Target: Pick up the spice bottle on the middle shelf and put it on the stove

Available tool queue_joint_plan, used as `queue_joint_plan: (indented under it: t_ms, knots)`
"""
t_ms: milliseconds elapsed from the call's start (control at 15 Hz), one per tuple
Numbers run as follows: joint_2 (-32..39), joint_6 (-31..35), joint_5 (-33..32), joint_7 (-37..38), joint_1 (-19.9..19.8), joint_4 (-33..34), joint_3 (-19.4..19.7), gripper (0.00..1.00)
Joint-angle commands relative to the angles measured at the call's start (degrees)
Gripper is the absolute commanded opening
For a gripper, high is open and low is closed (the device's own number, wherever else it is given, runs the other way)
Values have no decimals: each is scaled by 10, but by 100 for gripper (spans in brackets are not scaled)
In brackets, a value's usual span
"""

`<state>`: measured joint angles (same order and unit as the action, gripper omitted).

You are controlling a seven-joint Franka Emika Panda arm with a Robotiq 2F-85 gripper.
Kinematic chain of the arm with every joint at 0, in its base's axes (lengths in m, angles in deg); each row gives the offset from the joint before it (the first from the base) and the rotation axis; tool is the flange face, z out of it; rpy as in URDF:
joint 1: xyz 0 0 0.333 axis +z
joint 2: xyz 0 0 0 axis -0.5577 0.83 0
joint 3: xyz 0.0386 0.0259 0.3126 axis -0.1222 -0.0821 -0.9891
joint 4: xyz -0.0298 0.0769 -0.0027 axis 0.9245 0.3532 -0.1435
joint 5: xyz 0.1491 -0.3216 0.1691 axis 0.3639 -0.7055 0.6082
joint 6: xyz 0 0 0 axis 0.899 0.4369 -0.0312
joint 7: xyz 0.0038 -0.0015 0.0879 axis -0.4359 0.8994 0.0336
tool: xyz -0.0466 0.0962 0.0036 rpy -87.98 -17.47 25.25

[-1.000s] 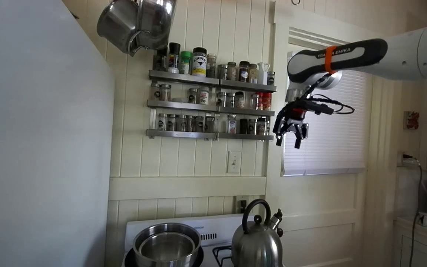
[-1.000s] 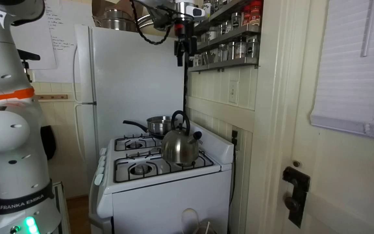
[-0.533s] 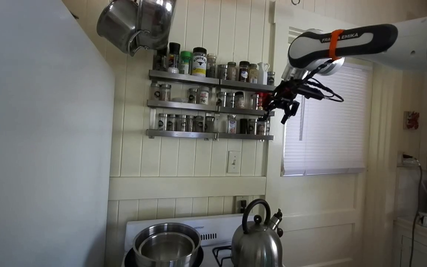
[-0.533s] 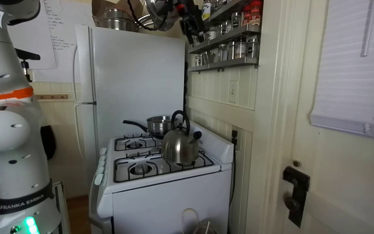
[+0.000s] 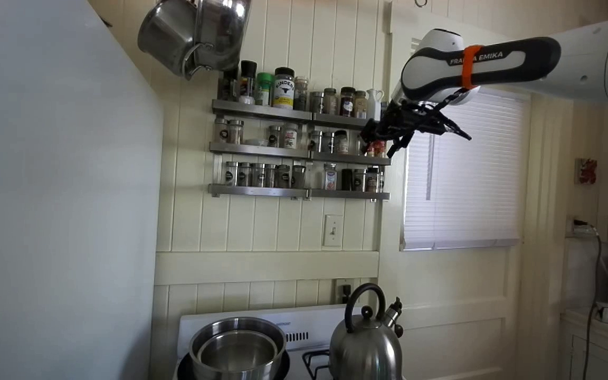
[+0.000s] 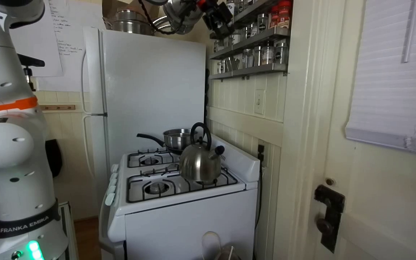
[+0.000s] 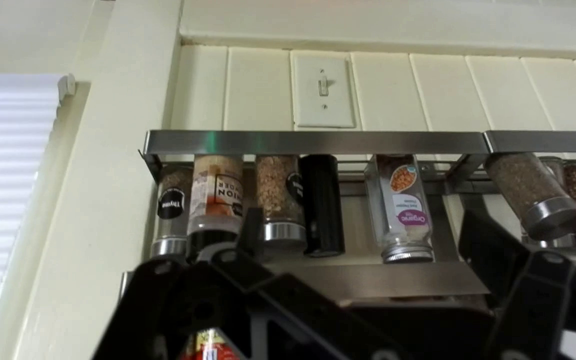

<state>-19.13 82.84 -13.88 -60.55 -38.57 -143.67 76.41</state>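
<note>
Middle shelf edge (image 7: 393, 280) near spread gripper (image 7: 365, 232)

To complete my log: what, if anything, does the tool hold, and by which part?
Nothing is held: the tool is open, its fingers wide apart.

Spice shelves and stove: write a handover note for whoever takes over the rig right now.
Gripper: open, jaws well apart, nothing held; in an exterior view it overlaps the picture-right end of the middle shelf. Contact with anything there cannot be told.
Spice bottle: several jars stand on the middle shelf; which one is meant is not certain.
Stove: kettle and steel pot stand on it.
Done: no grasp or transfer yet.
Left: confirm the bottle, grip it, lift it out, set it on the stove, away from kettle and pot.
</note>
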Motion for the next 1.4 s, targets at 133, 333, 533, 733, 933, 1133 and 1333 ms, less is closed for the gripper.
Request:
queue_joint_plan:
  t_ms: [133, 333, 533, 733, 933, 1133, 1333]
  knots:
    - [38, 95, -83, 35, 6, 27, -19, 100]
    - [31, 88, -68, 22, 11, 19, -12, 100]
    - [36, 89, -70, 22, 12, 25, -12, 100]
    - [58, 142, -95, 40, 8, 40, -13, 100]
    - [87, 208, -107, 42, 8, 62, -8, 100]
    - [112, 256, -133, 61, -2, 74, -13, 100]
    - [135, 285, -153, 82, -2, 86, -10, 100]
